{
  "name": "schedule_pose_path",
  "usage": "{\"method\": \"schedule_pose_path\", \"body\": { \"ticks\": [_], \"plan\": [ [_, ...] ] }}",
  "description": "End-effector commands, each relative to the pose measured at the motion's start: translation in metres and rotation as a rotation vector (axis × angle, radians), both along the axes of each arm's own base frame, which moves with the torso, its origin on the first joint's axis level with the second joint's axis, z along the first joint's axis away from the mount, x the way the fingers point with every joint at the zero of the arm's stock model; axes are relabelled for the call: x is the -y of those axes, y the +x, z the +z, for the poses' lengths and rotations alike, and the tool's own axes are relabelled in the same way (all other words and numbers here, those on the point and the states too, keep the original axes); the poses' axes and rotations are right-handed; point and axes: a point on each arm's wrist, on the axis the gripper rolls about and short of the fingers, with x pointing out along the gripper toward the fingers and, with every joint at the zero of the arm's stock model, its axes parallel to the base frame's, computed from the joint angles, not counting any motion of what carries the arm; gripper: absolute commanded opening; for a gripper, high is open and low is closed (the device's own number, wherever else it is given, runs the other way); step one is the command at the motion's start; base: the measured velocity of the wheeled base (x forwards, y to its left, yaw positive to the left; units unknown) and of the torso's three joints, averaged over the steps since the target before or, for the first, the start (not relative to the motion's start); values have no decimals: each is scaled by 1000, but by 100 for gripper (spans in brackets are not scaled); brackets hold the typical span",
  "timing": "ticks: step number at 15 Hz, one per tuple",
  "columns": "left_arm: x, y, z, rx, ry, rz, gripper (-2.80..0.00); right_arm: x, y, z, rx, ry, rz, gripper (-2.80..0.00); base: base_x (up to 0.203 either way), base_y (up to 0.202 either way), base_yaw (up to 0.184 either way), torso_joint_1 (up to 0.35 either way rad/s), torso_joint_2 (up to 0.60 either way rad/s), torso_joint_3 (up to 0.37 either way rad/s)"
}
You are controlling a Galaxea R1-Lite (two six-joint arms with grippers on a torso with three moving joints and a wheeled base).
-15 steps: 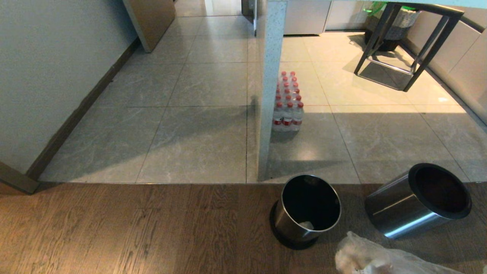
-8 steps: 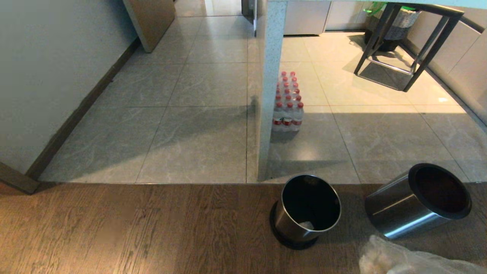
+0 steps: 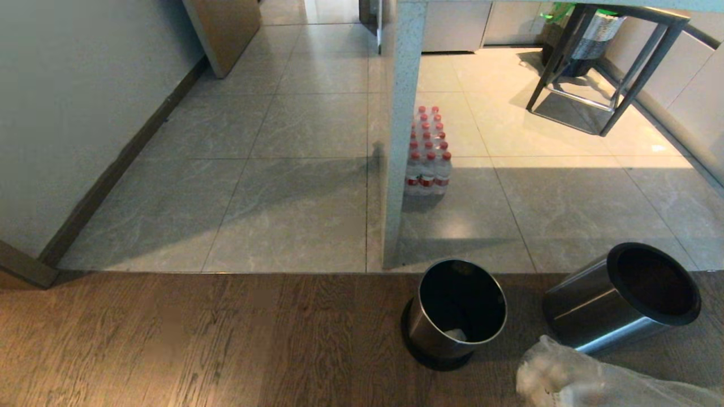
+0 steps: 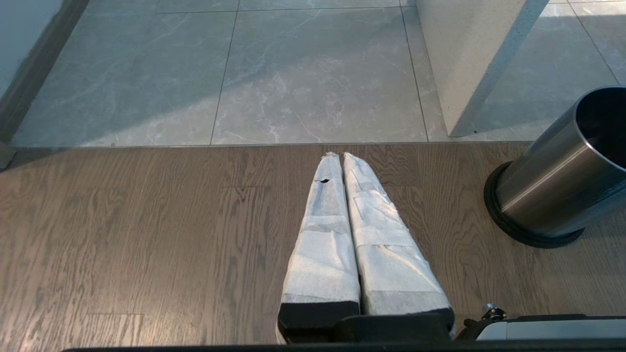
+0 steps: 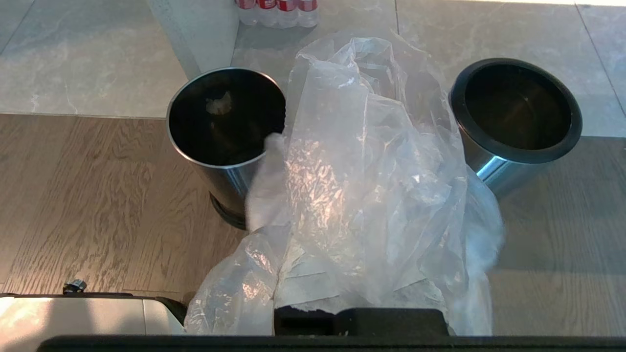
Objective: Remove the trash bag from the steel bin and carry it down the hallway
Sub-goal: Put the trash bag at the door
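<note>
Right wrist view: trash bag [image 5: 371, 186] draped over right claw [image 5: 279, 146], pinched tight, above floor.

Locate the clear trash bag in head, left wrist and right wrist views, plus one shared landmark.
Head view: trash bag at the bottom right corner, in front of the steel bin with the black rim.
Left wrist view: not in it; only the left gripper, shut, over wood floor.
Right wrist view: trash bag fills the centre, draped over the right gripper, between the two bins.
Shared landmark: the rimless bin on its black base.
</note>
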Motion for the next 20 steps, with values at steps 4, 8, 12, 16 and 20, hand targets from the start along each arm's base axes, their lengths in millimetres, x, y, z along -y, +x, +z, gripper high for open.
{"method": "schedule_pose_path", "body": {
  "ticks": [4, 8, 12, 16, 20],
  "plan": [
    [0, 0, 0, 1, 4, 1, -280, 0, 0, 0, -4, -1, 0, -280, 0, 0, 0, 0, 0, 0],
    [0, 0, 0, 1, 0, 1, -280, 0, 0, 0, -6, -1, 1, -280, 0, 0, 0, 0, 0, 0],
    [0, 0, 0, 1, -5, 1, -280, 0, 0, 0, -4, -1, 0, -280, 0, 0, 0, 3, 1, 93],
    [0, 0, 0, 1, -5, 1, -280, 0, 0, 0, -5, -1, 0, -280, 0, 0, 0, 2, 1, 194],
    [0, 0, 0, 1, -5, 1, -280, 0, 0, 0, -4, -1, -1, -280, 0, 0, 0, 1, -1, 201]
  ]
}}
